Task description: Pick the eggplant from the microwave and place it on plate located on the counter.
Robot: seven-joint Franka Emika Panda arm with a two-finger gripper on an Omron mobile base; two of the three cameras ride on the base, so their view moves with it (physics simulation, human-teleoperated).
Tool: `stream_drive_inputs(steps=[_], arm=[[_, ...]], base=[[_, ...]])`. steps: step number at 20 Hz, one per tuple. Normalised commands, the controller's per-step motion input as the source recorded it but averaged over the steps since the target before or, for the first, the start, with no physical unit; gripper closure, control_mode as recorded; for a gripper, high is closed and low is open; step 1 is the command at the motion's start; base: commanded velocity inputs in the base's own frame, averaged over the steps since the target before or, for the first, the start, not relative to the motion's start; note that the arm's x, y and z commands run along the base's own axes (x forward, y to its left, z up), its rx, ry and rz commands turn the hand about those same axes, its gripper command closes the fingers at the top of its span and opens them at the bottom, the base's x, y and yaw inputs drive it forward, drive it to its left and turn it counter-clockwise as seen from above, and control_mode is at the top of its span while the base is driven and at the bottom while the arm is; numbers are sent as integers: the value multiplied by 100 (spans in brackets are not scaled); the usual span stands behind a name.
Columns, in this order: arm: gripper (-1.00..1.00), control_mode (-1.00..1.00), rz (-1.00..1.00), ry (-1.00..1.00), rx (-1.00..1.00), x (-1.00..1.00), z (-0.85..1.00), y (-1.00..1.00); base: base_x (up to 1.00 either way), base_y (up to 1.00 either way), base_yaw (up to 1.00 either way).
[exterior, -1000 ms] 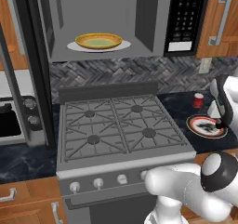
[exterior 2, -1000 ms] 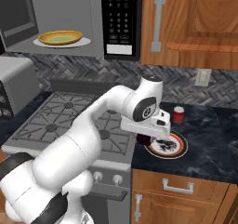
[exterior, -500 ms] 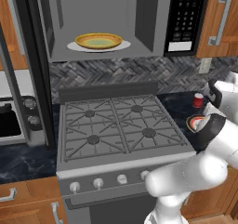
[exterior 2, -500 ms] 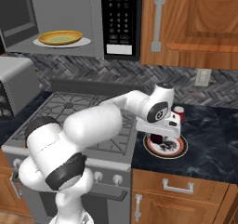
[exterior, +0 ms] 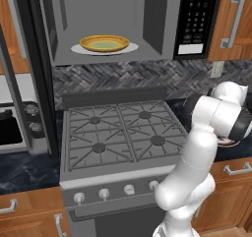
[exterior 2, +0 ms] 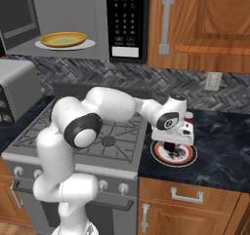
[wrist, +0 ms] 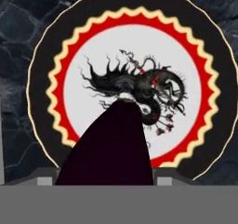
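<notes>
Directly above the plate's [wrist: 116,86] middle, well inside its rim, the gripper [exterior 2: 172,145] hangs clamped on the eggplant [wrist: 109,146], probably so that release lands it centrally.

no readable text, microwave [exterior 2: 128,24] keypad and label too small

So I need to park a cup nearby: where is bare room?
Bare counter lies right of the plate, out to the edge. Crowded: the gripper holds the eggplant over the plate, and a red cup stands behind it.
</notes>
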Motion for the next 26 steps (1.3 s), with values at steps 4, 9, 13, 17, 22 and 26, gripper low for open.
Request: stream_drive_inputs(steps=[4, 9, 13, 17, 22, 26], arm=[[100, -100, 3, 0, 5, 43, -26, -35], [100, -100, 1, 0, 1, 13, -21, -14], [100, -100, 0, -5, 0, -8, -25, 16], [100, -100, 0, -8, 0, -2, -21, 38], [100, -100, 0, -5, -1, -1, -21, 50], [100, -100, 0, 0, 0, 37, -23, 7]], base=[[0, 0, 0], [0, 0, 0], [0, 0, 0], [0, 0, 0], [0, 0, 0], [0, 0, 0]])
